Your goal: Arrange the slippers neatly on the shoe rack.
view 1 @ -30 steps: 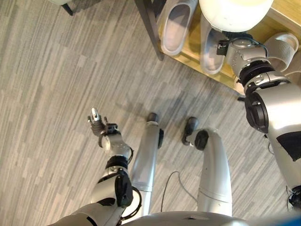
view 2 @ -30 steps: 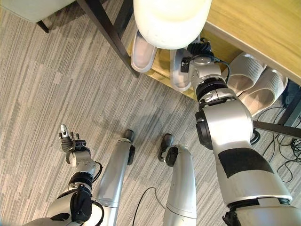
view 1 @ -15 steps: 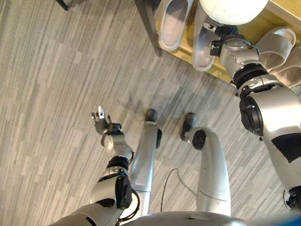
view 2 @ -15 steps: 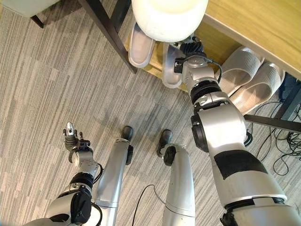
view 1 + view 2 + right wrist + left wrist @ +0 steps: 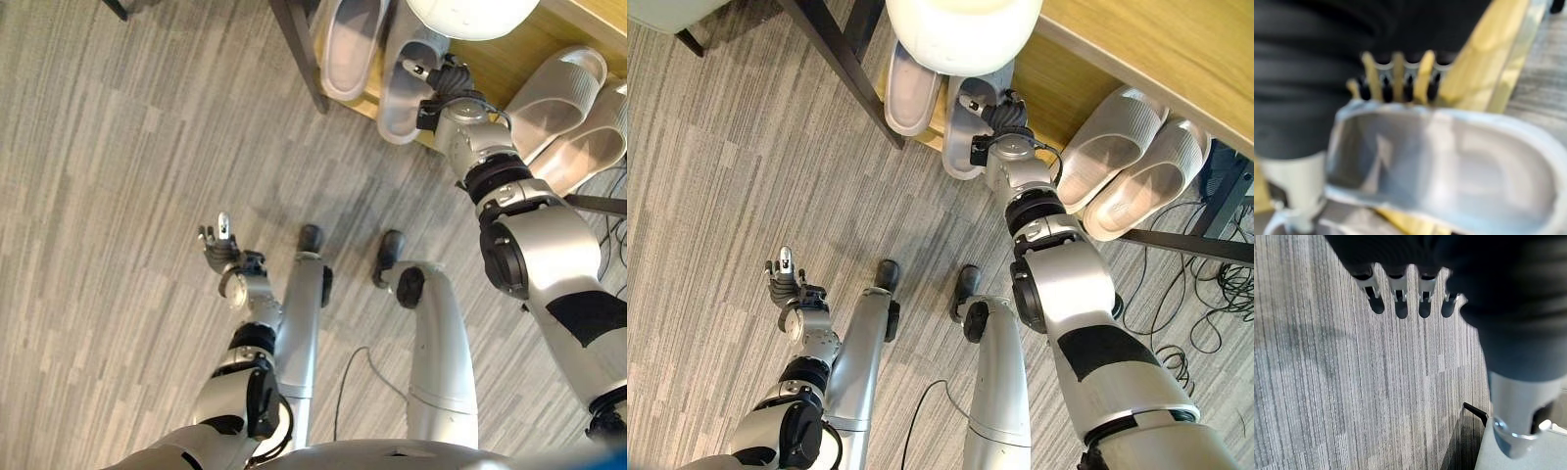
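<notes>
My right hand (image 5: 443,80) reaches to the low wooden shelf (image 5: 1063,86) of the shoe rack and is open at the rim of a grey slipper (image 5: 400,93). In the right wrist view the fingers (image 5: 1396,83) sit behind that grey slipper (image 5: 1449,161). Its mate, a second grey slipper (image 5: 351,44), lies just to its left on the shelf. A beige ribbed pair (image 5: 1107,132) (image 5: 1151,181) lies to the right. My left hand (image 5: 223,253) hangs open above the floor, away from the rack, its fingers (image 5: 1400,301) straight.
A dark rack leg (image 5: 847,69) stands left of the grey slippers. A white rounded object (image 5: 965,29) covers their far ends. The rack's wooden top (image 5: 1176,59) overhangs at the upper right. A dark bar (image 5: 1185,245) and cables (image 5: 1205,323) are on the right.
The view has shifted. My right hand has moved the grey slipper leftward, closer to its mate on the shelf. The left hand has drifted slightly towards the robot's right.
</notes>
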`<state>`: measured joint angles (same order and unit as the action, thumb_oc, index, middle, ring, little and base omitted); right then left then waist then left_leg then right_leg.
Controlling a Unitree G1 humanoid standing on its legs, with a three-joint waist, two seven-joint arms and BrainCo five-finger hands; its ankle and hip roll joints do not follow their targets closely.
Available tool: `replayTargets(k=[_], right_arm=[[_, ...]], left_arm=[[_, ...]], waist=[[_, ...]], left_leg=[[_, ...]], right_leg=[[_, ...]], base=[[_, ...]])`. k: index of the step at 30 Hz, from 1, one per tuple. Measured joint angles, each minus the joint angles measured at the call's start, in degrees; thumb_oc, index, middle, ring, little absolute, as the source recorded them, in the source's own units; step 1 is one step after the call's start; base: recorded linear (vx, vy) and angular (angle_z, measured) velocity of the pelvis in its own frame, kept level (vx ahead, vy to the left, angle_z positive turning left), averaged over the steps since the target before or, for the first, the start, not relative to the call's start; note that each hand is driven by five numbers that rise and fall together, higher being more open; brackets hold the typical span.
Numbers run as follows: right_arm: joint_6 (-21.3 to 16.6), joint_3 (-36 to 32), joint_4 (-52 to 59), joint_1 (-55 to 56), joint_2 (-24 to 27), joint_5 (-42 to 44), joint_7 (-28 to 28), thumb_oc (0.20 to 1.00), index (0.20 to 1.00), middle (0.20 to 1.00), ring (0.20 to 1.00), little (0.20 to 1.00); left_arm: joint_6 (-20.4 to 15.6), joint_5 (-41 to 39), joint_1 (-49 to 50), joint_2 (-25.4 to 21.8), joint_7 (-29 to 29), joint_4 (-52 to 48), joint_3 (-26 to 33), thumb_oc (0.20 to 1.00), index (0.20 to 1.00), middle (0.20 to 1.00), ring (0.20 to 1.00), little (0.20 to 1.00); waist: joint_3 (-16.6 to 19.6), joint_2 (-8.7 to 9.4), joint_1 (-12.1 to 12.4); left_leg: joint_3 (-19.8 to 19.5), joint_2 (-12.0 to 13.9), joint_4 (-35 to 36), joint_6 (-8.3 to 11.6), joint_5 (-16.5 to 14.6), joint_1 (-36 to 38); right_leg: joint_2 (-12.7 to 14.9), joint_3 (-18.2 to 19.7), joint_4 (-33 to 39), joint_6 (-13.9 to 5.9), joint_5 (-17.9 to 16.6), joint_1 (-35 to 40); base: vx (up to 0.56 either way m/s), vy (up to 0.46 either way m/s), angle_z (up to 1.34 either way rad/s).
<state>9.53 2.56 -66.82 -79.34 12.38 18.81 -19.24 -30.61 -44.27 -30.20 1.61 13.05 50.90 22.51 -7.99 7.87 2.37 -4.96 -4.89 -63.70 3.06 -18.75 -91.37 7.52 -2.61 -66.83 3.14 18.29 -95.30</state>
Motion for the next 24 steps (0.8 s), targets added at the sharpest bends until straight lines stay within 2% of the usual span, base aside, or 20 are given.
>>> replayTargets(k=[4,7,14,24], right_arm=[[0.0,-0.2,4.0,2.9,-0.7,-0.1,0.6,1.000,1.000,1.000,1.000,1.000],[0.5,-0.1,4.7,3.0,-1.0,0.0,0.8,1.000,1.000,1.000,1.000,1.000],[0.4,-0.2,4.8,3.1,-1.0,0.1,0.8,1.000,1.000,1.000,1.000,1.000],[-4.1,-2.7,2.8,3.7,-1.3,1.3,0.6,1.000,1.000,1.000,1.000,1.000]], left_arm=[[-0.3,0.0,-2.1,-0.3,2.4,-0.5,-0.2,1.000,1.000,1.000,1.000,1.000],[-1.6,0.0,-2.3,-0.9,2.3,0.0,-1.4,1.000,1.000,1.000,1.000,1.000],[-1.8,0.0,-2.5,-1.4,2.5,1.1,-2.2,1.000,1.000,1.000,1.000,1.000],[-2.3,0.5,-3.1,-3.7,3.2,4.7,-2.1,1.000,1.000,1.000,1.000,1.000]], waist=[[0.0,0.02,-0.1],[0.0,0.00,-0.2],[0.0,0.00,-0.1],[0.0,-0.02,0.5]], left_leg=[[-0.1,0.0,0.3,-0.03,0.2,0.1],[0.0,0.1,0.4,-0.05,0.2,0.1],[-0.1,0.2,0.5,-0.06,0.2,0.1],[-0.1,0.3,0.8,-0.01,0.3,0.3]], right_leg=[[0.0,-0.1,0.4,0.00,-0.1,0.2],[-0.1,-0.1,0.6,0.08,-0.2,0.2],[-0.2,-0.2,0.8,0.09,-0.3,0.3],[-0.3,-0.2,0.9,0.14,-0.3,0.4]], base=[[0.00,0.000,0.00],[-0.01,0.001,-0.02],[0.00,0.000,0.00],[0.00,0.000,0.00]])
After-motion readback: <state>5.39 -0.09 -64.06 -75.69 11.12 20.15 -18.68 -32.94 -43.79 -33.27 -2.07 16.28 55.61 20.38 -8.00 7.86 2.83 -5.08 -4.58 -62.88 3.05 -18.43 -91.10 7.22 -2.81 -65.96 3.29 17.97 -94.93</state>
